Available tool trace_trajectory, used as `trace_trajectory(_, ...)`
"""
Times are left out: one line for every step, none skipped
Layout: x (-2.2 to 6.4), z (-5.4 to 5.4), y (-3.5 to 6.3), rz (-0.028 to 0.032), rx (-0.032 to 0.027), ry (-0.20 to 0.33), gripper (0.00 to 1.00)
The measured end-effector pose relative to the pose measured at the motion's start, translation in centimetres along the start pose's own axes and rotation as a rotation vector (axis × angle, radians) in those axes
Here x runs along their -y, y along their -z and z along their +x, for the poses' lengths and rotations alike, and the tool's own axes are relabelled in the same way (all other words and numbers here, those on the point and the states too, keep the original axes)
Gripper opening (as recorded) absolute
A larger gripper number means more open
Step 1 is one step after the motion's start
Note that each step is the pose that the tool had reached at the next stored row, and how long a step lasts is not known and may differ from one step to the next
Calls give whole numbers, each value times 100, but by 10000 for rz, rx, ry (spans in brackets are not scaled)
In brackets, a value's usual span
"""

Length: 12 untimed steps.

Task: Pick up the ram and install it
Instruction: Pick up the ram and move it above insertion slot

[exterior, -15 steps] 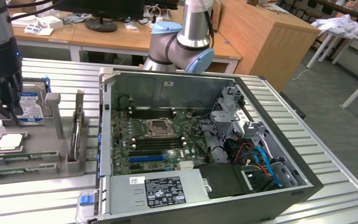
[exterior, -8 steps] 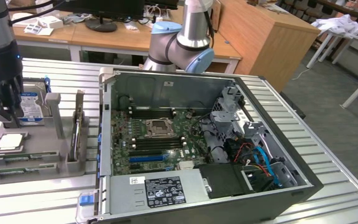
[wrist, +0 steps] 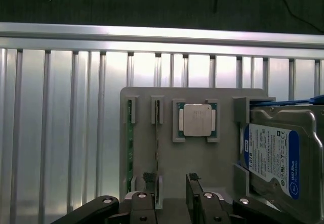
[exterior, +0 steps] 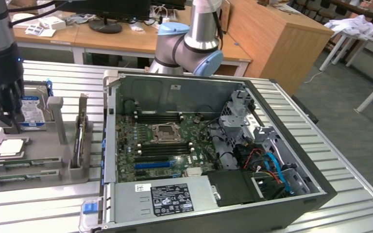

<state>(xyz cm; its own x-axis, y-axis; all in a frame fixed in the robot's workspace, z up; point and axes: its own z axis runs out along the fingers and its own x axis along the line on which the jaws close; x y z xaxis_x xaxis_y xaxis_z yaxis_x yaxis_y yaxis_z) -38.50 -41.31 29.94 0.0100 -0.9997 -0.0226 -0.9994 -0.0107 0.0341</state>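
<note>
I see the black gripper (wrist: 171, 181) released, fingers spread with nothing between them, above the grey plastic holder tray (wrist: 202, 158) on the ribbed metal tabletop (wrist: 61, 123). The ram (wrist: 157, 150), a long narrow green circuit-board stick, lies in its tray slot just beside one fingertip (wrist: 149, 177).

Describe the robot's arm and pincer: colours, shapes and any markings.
The arm is built of silver-grey round tubes and bulky joints with light blue end caps. Its pincer is black, with two flat fingers that have ridged tips. They are fastened with round silver bolts. I can make out no lettering on it.
</note>
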Motion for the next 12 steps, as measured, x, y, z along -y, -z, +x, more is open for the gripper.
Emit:
trace_trajectory(0,14,2,-2,-2,1,37)
trace_trajectory(0,30,1,-1,0,0,37)
trace_trajectory(0,45,2,-1,0,0,37)
trace_trajectory(0,60,2,-2,-1,1,37)
trace_trajectory(-1,75,3,-2,-1,1,37)
trace_trajectory(-1,90,3,-2,-1,1,37)
trace_trajectory(-1,105,4,-2,-1,1,37)
trace_trajectory(-1,122,4,-2,0,1,37)
trace_trajectory(-1,140,4,-2,-1,1,37)
trace_trajectory(-1,160,5,-2,-1,2,37)
trace_trajectory(-1,179,5,-1,0,2,37)
trace_trajectory(-1,199,5,-2,-1,2,37)
